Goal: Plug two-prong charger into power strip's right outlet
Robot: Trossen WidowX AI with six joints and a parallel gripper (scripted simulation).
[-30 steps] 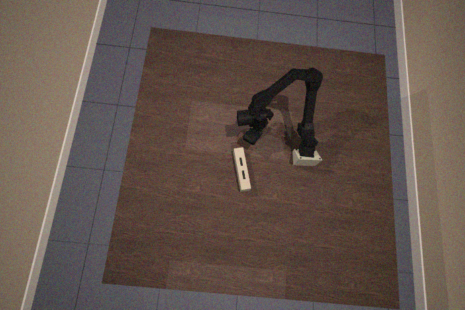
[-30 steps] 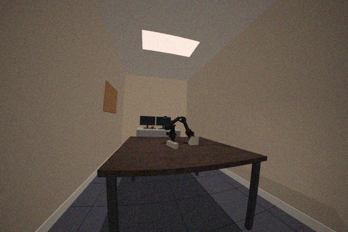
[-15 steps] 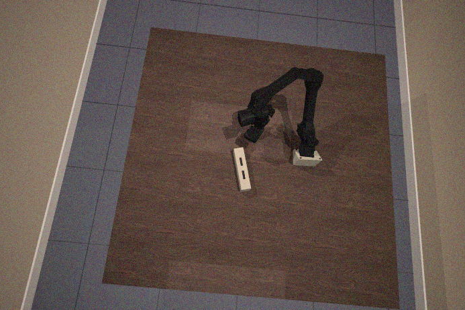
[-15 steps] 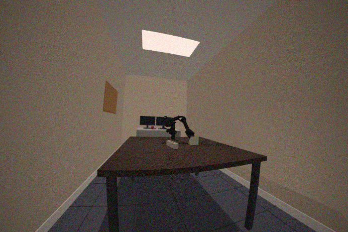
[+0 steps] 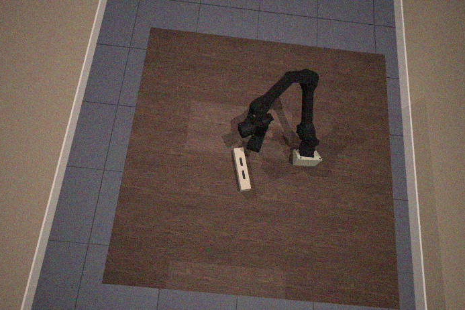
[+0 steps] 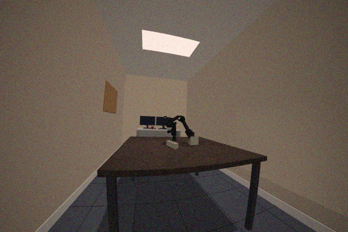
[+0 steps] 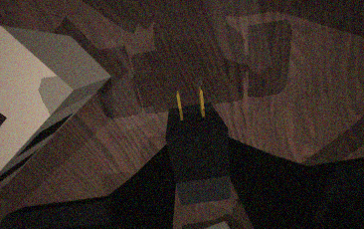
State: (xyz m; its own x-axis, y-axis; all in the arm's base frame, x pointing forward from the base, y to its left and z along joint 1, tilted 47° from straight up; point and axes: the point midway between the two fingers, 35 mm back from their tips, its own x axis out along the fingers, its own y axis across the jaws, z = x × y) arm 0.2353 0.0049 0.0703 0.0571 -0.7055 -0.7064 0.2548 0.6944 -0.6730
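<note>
With the arm bent over the table and its wrist angled down near one end of the power strip, I have the gripper closed on the black charger, which sits between its fingers, prongs exposed. Skewed prongs could jam on the shutter if I misjudge the yaw; hard pushing might then twist the charger in my grip.
</note>
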